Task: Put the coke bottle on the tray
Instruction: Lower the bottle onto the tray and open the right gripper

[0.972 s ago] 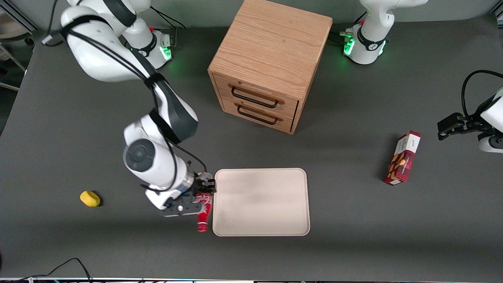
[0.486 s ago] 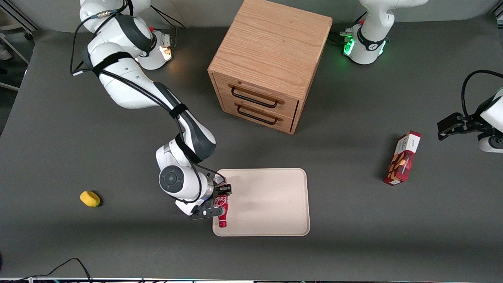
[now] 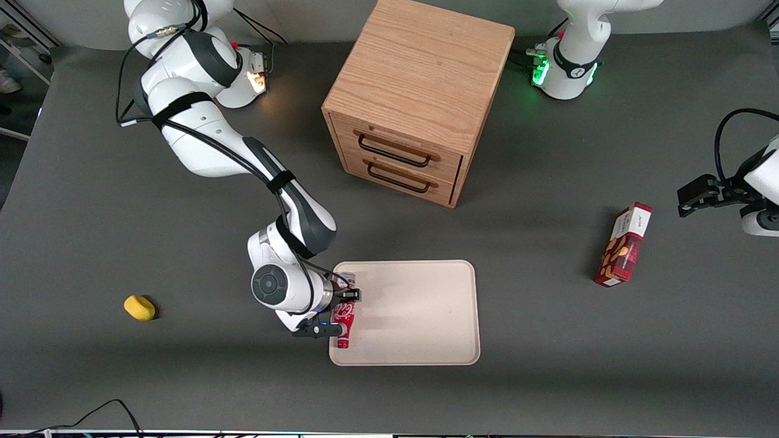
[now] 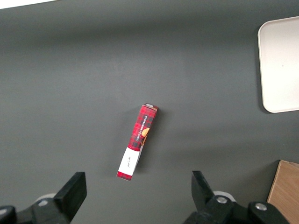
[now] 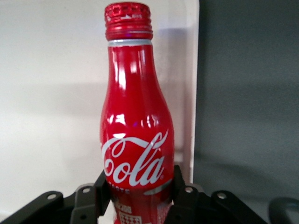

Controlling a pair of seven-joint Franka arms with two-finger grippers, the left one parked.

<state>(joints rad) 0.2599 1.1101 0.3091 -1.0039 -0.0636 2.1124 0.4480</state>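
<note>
The coke bottle (image 3: 343, 319) is a small red bottle with white script. It lies lengthwise over the tray's (image 3: 420, 316) edge that faces the working arm's end of the table, its capped neck pointing toward the front camera. My gripper (image 3: 341, 313) is shut on the bottle's body. In the right wrist view the black fingers (image 5: 103, 186) press both sides of the coke bottle (image 5: 135, 135) below the logo, with the cream tray (image 5: 51, 93) under it. Whether the bottle rests on the tray or hangs just above it I cannot tell.
A wooden two-drawer cabinet (image 3: 420, 97) stands farther from the front camera than the tray. A red snack box (image 3: 624, 244) lies toward the parked arm's end of the table. A small yellow object (image 3: 139, 307) lies toward the working arm's end.
My gripper has carried the bottle from the bare table beside the tray to over the tray's edge. Over the last half second it moved only slightly.
</note>
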